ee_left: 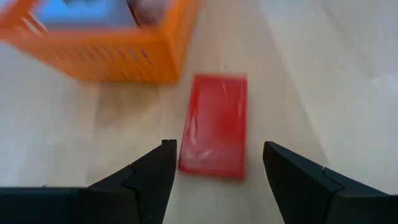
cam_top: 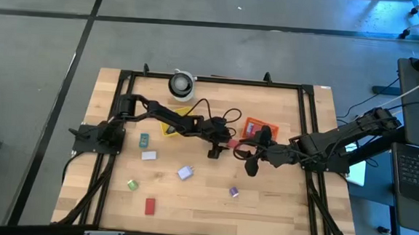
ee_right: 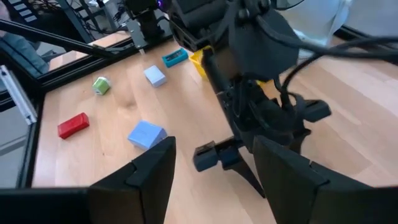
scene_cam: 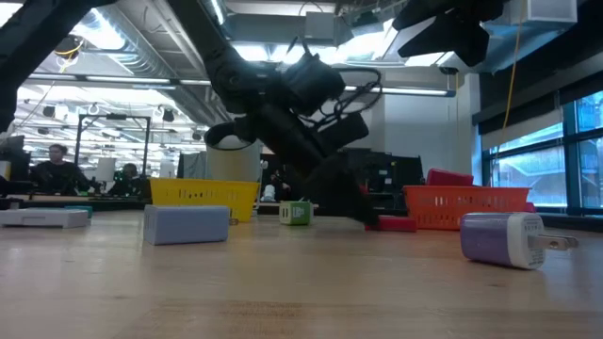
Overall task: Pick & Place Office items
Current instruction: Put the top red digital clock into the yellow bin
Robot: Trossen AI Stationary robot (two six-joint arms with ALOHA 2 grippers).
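Loose office items (cam_top: 148, 155): scattered on the bare wood of the table (cam_top: 277, 209), left and front, well apart.
Left gripper (cam_top: 215, 148): at mid-table, fingers spread wide, empty, low over a red flat block (ee_left: 214, 126) lying between them, just beside the orange basket (ee_left: 106, 46).
Right gripper (cam_top: 251, 166): close to the right of the left one, fingers apart, holding nothing.

red block (ee_left: 214, 127), orange mesh basket (ee_left: 106, 53)

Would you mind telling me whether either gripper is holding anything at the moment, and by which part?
Nothing is held. The left gripper stands open over the flat red rectangular block beside the orange mesh basket; the right gripper is open and empty.
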